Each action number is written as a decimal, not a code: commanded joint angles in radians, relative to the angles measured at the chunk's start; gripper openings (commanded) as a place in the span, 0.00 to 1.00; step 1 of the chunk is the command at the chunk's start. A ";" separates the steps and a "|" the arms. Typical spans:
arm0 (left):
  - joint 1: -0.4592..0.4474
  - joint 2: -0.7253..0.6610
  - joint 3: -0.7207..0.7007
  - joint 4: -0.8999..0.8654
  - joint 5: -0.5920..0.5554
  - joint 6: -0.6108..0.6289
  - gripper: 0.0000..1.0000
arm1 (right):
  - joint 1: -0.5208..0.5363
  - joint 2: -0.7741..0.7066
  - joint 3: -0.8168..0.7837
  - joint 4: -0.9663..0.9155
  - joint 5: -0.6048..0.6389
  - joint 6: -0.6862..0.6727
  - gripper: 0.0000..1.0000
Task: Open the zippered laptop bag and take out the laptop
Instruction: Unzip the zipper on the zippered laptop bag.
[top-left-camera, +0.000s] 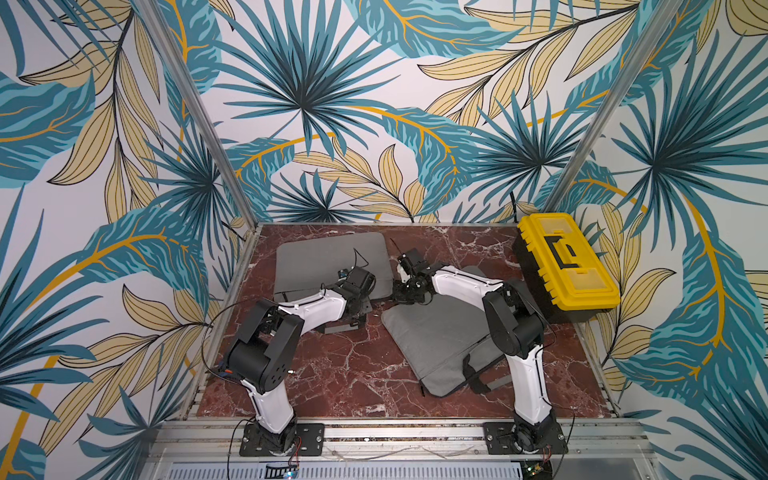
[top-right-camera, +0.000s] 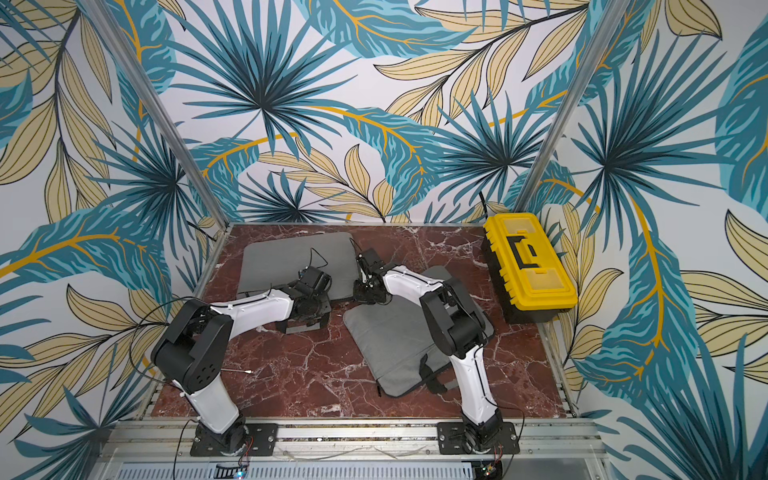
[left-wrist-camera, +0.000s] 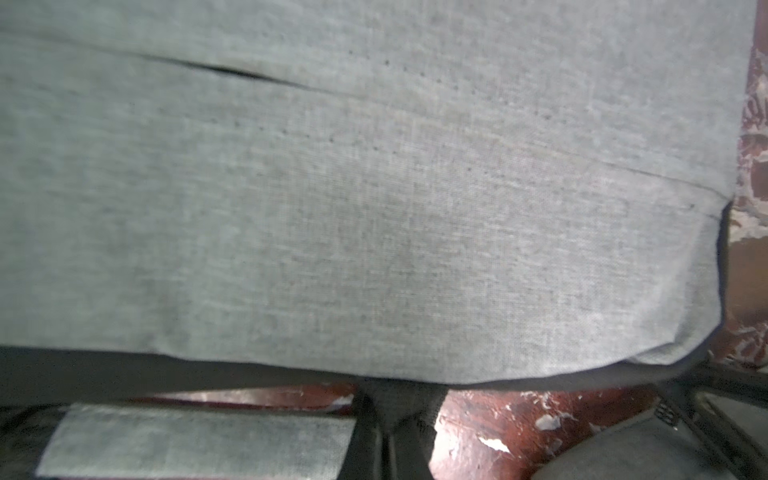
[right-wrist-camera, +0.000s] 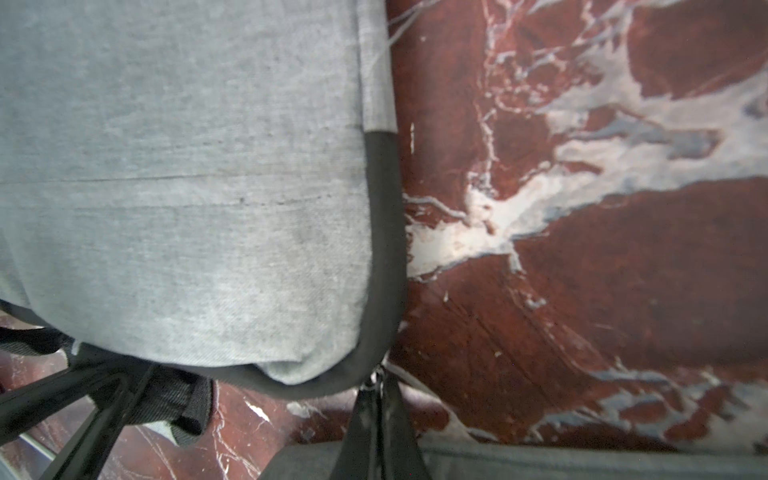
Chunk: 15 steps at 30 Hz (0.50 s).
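Toward the back of the surface (top-left-camera: 332, 374), the laptop bag (top-left-camera: 328, 257) lies flat, left pincer (left-wrist-camera: 395, 413) clamped on its handle strap, right pincer (right-wrist-camera: 376, 401) pinching the zipper pull (right-wrist-camera: 377, 374). That small pull could slip out, or the bag could drag.

Even soft light, blurry wrist views

Grey fabric laptop bag (top-left-camera: 328, 257) with black zipper edge lies flat, left of centre
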 joint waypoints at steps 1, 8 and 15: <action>0.013 -0.052 -0.009 -0.070 -0.082 0.009 0.00 | -0.044 -0.028 -0.027 -0.029 0.042 -0.031 0.00; 0.025 -0.104 -0.035 -0.071 -0.089 0.051 0.00 | -0.078 -0.022 -0.006 -0.035 0.061 -0.103 0.00; 0.061 -0.165 -0.067 -0.070 -0.092 0.083 0.00 | -0.080 -0.011 0.046 -0.080 0.152 -0.194 0.00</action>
